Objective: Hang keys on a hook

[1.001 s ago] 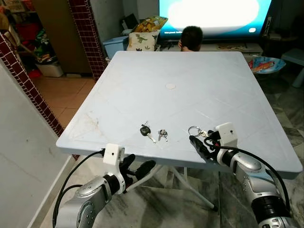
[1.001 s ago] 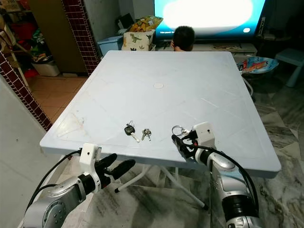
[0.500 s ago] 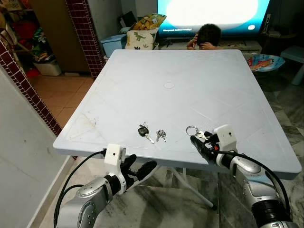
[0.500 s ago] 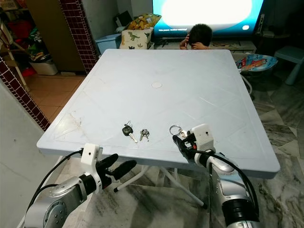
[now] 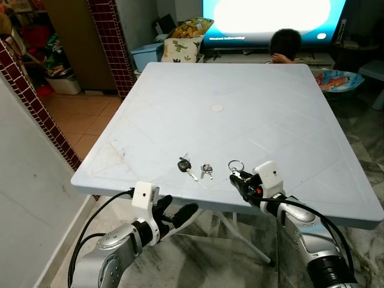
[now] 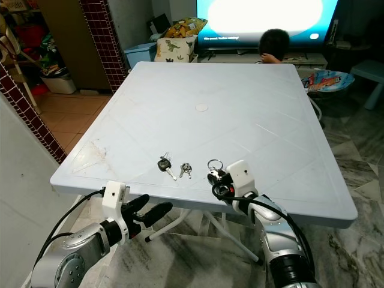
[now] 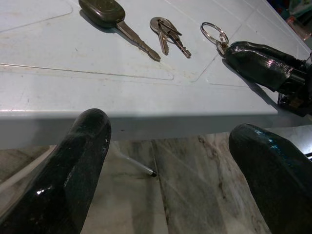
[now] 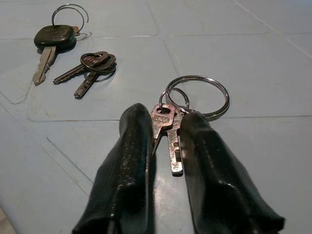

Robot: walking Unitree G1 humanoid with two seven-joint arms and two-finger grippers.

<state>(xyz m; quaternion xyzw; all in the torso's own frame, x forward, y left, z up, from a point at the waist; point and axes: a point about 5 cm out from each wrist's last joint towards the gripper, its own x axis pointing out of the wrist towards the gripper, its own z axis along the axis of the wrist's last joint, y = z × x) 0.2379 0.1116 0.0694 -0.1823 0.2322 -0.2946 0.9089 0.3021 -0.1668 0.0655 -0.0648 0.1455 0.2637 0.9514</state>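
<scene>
— What lies on the surface?

— It is a pale blue-white plastic square with a raised rim, faint diagonal grooves and a small round cap at its middle. Near the front edge lie three sets of keys. To the robot's left is a black-headed key with a plain metal blade and a thin wire ring. Just beside it sits a small pair of silver keys, fanned slightly and lying flat. Further right is the ringed key bunch: two short, worn, notched metal keys on a small ring linked to a larger bright steel ring.

— And the right pincer?

— Its two long, glossy black fingers lie low on the surface, narrowly parted, with the bunch's two keys between them. The large ring sits tilted just past the fingertips. Whether the pads press the keys or merely flank them, I cannot tell.

— The left pincer?

— It hangs just off the front edge of the surface, its rounded black fingers spread wide apart with nothing between them, over a marbled grey stone floor.

— Anything behind?

— A bright screen glows beyond the far edge, with a person's head in front of it, and a dinosaur-print cushion to the left.
</scene>
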